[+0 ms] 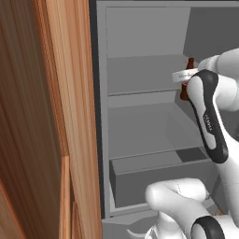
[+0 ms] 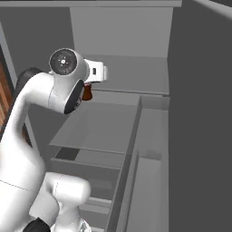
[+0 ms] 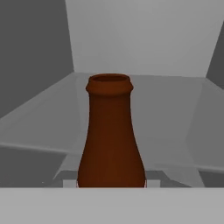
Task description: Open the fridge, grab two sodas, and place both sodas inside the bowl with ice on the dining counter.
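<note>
The fridge (image 1: 140, 32) stands open, with grey shelves inside. In front of its upper shelf (image 1: 140, 77) a slim dark brown soda bottle (image 3: 110, 135) is held upright. My gripper (image 1: 186, 80) reaches in from the right and is shut on the bottle's upper body. The bottle's neck (image 1: 190, 63) pokes up above my white hand, and its brown body (image 2: 87, 93) shows just below the hand. The bowl, the ice and the dining counter are out of view.
A wooden cabinet panel (image 1: 46, 116) flanks the fridge on the left. Below the shelves sits a grey drawer (image 1: 158, 179). The open fridge door (image 2: 199, 113) with its bins (image 2: 145, 154) stands close on the right of my arm.
</note>
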Available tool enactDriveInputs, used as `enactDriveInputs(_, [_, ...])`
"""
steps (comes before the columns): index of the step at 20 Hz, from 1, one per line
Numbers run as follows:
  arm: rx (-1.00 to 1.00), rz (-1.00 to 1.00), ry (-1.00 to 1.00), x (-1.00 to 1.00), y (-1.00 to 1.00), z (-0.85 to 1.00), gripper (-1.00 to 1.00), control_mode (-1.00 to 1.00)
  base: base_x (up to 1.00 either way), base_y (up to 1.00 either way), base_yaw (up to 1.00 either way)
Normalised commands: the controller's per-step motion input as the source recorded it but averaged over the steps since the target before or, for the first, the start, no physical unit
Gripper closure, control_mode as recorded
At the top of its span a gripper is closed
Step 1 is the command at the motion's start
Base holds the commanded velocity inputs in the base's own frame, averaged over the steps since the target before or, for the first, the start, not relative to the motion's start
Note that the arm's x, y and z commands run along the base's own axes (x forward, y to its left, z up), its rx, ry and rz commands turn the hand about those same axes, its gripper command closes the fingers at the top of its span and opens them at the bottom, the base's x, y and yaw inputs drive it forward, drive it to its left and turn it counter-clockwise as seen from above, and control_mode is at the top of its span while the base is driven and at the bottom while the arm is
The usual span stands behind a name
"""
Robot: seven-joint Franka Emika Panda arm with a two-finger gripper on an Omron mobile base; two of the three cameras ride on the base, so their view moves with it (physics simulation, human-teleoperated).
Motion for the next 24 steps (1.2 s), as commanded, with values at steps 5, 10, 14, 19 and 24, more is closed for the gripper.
enactDriveInputs(5, [0.00, 0.00, 0.00, -1.00, 0.04, 0.04, 1.00, -1.00, 0.00, 0.00, 0.00])
enactDriveInputs(10, [0.01, 0.00, 0.00, -1.00, 0.05, 0.00, 1.00, -1.00, 0.00, 0.00, 0.00])
enactDriveInputs(14, [0.00, 0.00, 0.00, -1.00, 0.17, 0.00, 1.00, -1.00, 0.00, 0.00, 0.00])
enactDriveInputs(19, [0.00, 0.00, 0.02, -0.95, 0.41, 0.00, 1.00, -1.00, 0.00, 0.00, 0.00])
enactDriveInputs(24, [-0.04, 0.00, 0.01, -0.46, 0.35, -0.03, 1.00, 1.00, -0.34, 0.19, 0.00])
